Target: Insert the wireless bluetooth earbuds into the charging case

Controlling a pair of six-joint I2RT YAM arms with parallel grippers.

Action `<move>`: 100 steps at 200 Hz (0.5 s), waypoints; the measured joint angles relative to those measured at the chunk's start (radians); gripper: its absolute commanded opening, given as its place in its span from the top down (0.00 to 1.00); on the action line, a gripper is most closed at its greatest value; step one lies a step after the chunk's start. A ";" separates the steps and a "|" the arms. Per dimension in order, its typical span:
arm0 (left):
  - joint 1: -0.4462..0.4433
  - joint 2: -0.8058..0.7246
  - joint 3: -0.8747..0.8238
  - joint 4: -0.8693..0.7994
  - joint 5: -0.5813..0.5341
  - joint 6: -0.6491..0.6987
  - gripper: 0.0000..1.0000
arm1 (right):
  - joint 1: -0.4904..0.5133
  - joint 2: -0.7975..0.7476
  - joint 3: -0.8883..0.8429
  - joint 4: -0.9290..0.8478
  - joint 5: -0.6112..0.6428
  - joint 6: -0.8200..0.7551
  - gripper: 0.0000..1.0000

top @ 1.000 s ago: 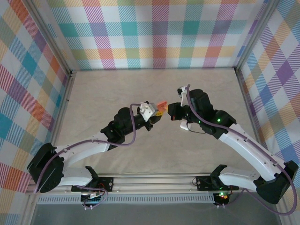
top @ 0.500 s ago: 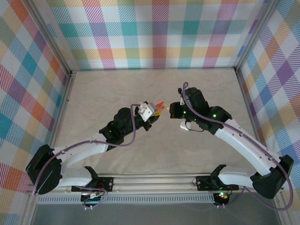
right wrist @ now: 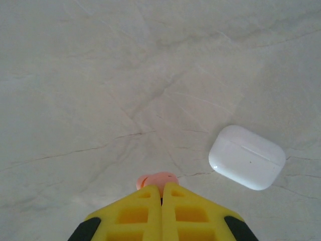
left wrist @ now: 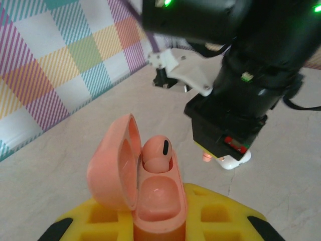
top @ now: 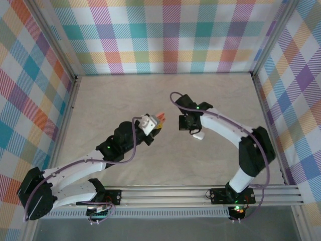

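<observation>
The salmon-pink charging case point(left wrist: 155, 201) stands upright with its lid swung open to the left, and my left gripper point(left wrist: 160, 223) is shut on its base. One of the earbuds point(left wrist: 156, 153) sits in the far slot, while the near slot is bare. From above, the charging case point(top: 160, 118) is raised over the table's middle. My right gripper point(right wrist: 161, 193) is shut on the other earbud point(right wrist: 156, 179), a pink bit poking out past the yellow fingertips. In the left wrist view, that earbud point(left wrist: 206, 157) hangs under the right gripper's black body, just right of and beyond the case.
A closed white rounded case point(right wrist: 247, 157) lies on the pale tabletop point(top: 125, 95), below and right of the right gripper point(top: 185, 123). It is the white case point(top: 198, 134) from above. Plaid walls enclose three sides.
The left gripper has drawn the open case back to the left and slightly nearer. The right arm has swung its elbow round, and its gripper has come down lower with the earbud.
</observation>
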 measured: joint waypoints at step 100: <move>0.131 0.011 -0.051 0.124 0.301 -0.046 1.00 | 0.038 -0.497 -0.148 0.357 -0.215 -0.091 1.00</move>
